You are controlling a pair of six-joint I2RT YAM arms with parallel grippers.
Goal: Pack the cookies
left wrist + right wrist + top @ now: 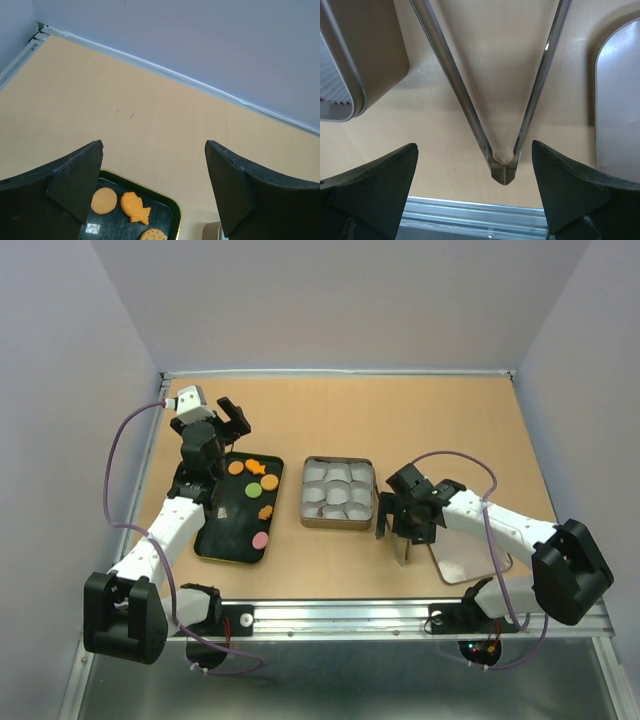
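Several cookies lie on a black tray (215, 540): an orange round one (236, 468), an orange fish (256, 467), a dotted orange one (269, 482), a green one (252, 488), another orange one (266, 512) and a pink one (260, 539). My left gripper (222, 422) is open and empty above the tray's far end. The left wrist view shows the round cookie (104, 200) and the fish (135, 207) below the gripper (155, 187). My right gripper (402, 525) is open, hovering over metal tongs (502, 167) on the table and apart from them.
A metal tin (338, 525) holding several white paper cups stands between the arms; its corner shows in the right wrist view (365, 65). A metal lid (470, 562) lies right of the tongs. The table's metal front rail (470, 215) is just below the tongs.
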